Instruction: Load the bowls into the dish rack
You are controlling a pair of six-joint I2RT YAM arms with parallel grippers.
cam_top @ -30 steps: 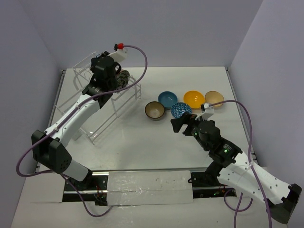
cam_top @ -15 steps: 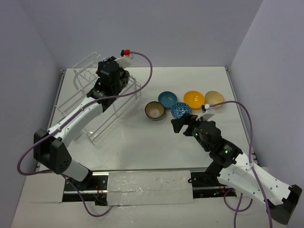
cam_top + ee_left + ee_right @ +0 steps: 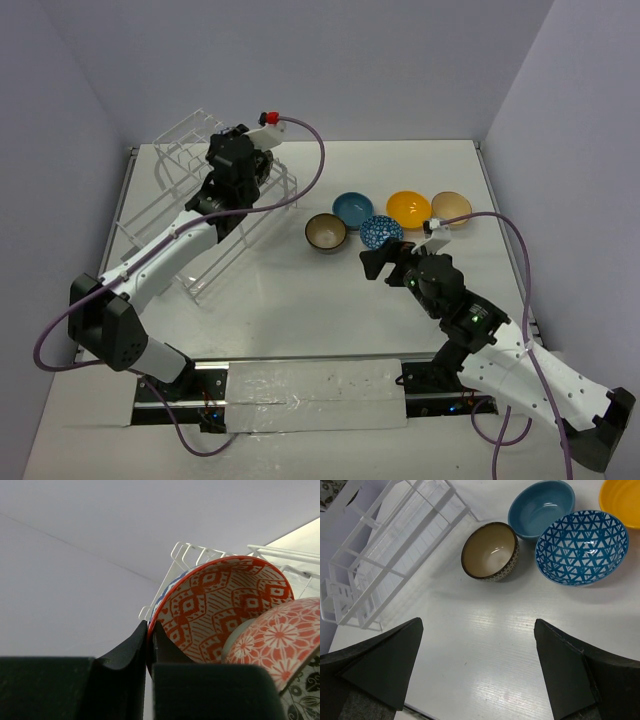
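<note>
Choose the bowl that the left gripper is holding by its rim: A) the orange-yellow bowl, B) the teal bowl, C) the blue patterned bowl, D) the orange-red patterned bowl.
D: in the left wrist view, the two fingers of the left gripper are closed on the rim of the orange-red patterned bowl.

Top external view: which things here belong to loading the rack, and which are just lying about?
For the job: dish rack; dark brown bowl, teal bowl, blue patterned bowl, orange-yellow bowl and tan bowl on the table; red patterned bowl pinched in the left gripper at the rack.
Just there: purple cables; silvery sheet at the near edge.
</note>
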